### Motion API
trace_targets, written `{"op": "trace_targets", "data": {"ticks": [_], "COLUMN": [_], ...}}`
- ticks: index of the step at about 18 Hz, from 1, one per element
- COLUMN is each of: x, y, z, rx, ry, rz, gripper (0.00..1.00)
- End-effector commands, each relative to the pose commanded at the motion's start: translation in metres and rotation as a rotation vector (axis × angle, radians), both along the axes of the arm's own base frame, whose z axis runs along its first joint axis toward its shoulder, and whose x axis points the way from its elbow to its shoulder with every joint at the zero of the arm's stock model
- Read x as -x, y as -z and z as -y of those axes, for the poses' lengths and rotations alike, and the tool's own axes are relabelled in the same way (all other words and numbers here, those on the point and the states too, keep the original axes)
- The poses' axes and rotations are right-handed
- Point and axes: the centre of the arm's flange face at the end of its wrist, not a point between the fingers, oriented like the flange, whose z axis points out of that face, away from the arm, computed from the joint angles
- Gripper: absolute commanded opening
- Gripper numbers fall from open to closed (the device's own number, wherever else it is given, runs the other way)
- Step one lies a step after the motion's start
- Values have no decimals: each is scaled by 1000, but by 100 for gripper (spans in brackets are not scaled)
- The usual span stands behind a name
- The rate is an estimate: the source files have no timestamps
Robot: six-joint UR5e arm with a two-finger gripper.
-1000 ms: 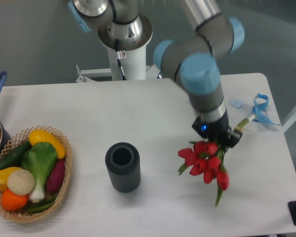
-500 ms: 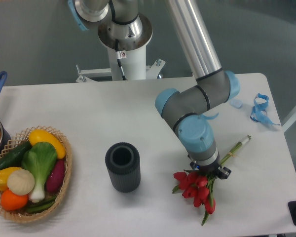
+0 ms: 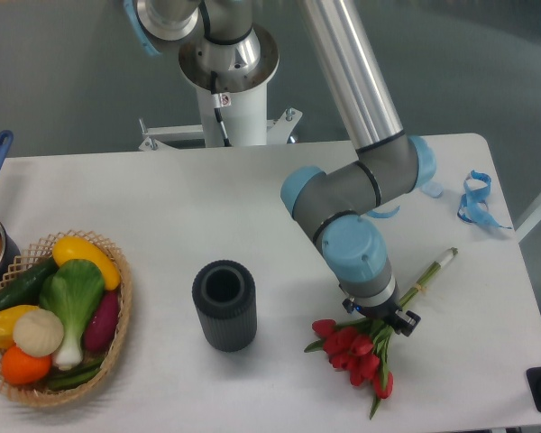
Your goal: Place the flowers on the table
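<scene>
Camera view: my claw (image 3: 385, 317), open above the flowers (image 3: 356, 354), blooms on the table (image 3: 162, 198). Advice: leave stems flat, then lift away gently.

arm: reaches down from the upper middle, elbow bent at centre right | wrist: points straight down, low over the bench | hand (image 3: 379, 317): mostly hidden under the wrist, finger spread not discernible
</scene>
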Motion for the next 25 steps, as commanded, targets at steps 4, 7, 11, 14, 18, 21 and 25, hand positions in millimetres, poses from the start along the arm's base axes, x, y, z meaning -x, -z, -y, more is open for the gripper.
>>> {"op": "trace_targets", "data": {"ticks": [4, 7, 11, 14, 18, 21, 25], "x": [13, 23, 45, 66, 82, 81, 79], "y": [-65, -98, -121, -120, -120, -129, -133], "z": [33, 64, 132, 193, 240, 248, 246], "rx": [-3, 79, 31, 27, -40, -69, -88], "ry": [-30, 64, 129, 222, 281, 293, 298], "rz": [-2, 79, 184, 242, 252, 239, 234], "gripper": [100, 100, 100, 100, 100, 100, 100]}}
